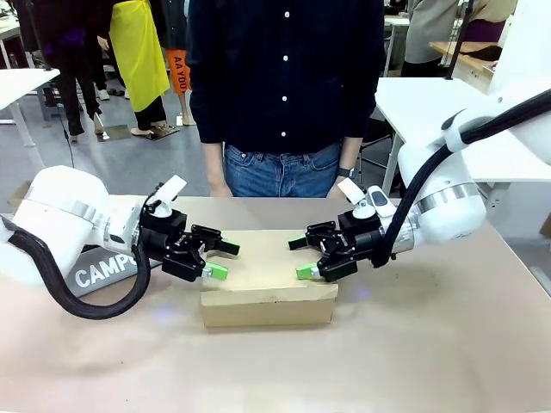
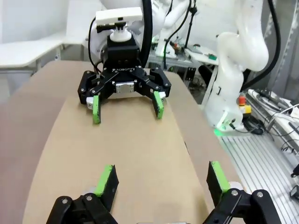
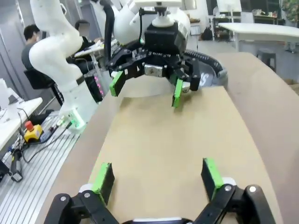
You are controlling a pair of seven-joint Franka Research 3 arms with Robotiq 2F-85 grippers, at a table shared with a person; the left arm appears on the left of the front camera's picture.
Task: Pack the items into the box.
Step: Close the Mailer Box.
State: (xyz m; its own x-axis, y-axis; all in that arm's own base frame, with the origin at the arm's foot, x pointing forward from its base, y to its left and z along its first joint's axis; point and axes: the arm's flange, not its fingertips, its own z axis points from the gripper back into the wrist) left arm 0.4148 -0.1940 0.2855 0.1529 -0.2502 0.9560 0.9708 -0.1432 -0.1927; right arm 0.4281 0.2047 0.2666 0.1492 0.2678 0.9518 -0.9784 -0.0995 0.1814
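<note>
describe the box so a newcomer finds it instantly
On the tan table, look at the middle, in front of the standing person. The box lies there, closed, between the two open grippers, left and right. It is plain brown cardboard, unlike the grey printed pouch at left.

Grey floor (image 1: pixel 129 163); white tables (image 1: pixel 422 103) behind tan tabletop (image 1: pixel 430 344)

The front view faces across the surface (image 1: pixel 448 344) toward the person. Each wrist view looks closely along its own pincer at the opposite one; all three share the box (image 1: pixel 267 292) lid.
</note>
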